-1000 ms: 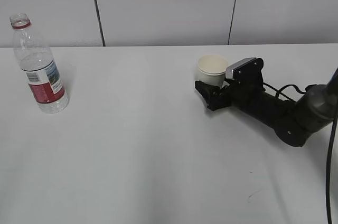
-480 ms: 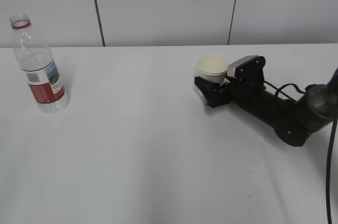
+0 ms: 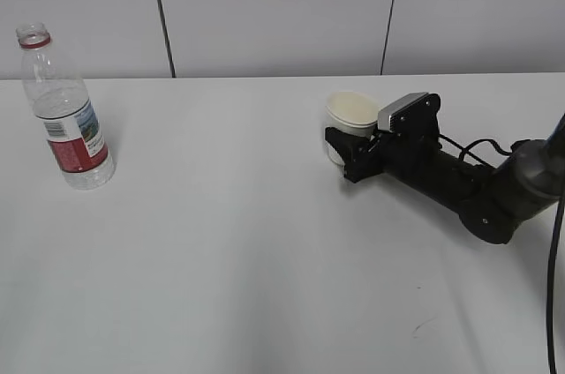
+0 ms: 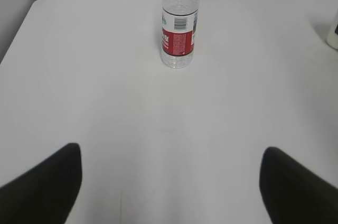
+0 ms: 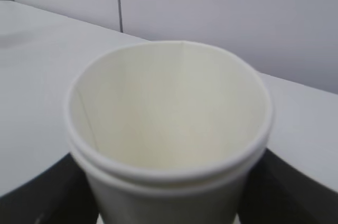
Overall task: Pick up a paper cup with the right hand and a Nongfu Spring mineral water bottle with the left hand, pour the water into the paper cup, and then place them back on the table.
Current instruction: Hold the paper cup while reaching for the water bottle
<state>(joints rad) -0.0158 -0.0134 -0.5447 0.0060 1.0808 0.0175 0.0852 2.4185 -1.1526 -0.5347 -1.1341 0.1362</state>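
A: On the right side of the white worktop (image 3: 265, 242), what do you see?

B: The right hand (image 3: 340, 152) lies low, reaching in from the right edge. Its black fingers (image 3: 334, 140) sit on both sides of the paper cup (image 3: 350, 118), right up against its wall. The cup looks a bit tipped and pushed toward the left.

A: Is the cup held?

B: The fingers press close on the cup, but I cannot tell if the grip is firm. In the right wrist view the paper cup (image 5: 169, 129) fills most of the picture, and the dark fingers (image 5: 47, 192) show low at both sides of it. It has two rims, one just under the other, so it may be two cups stacked. Inside it looks dry and cream-white.

A: Where is the bottle?

B: The Nongfu Spring mineral water bottle (image 3: 66, 114) stands upright far on the left, near the back wall, well apart from the cup. It has no cap, a red ring at the neck and a red-and-white label.

A: And the left hand?

B: In the left wrist view its two dark fingers (image 4: 39, 184) stand wide apart at the bottom corners, with nothing between them. The bottle (image 4: 179, 31) stands straight ahead, well away from them.
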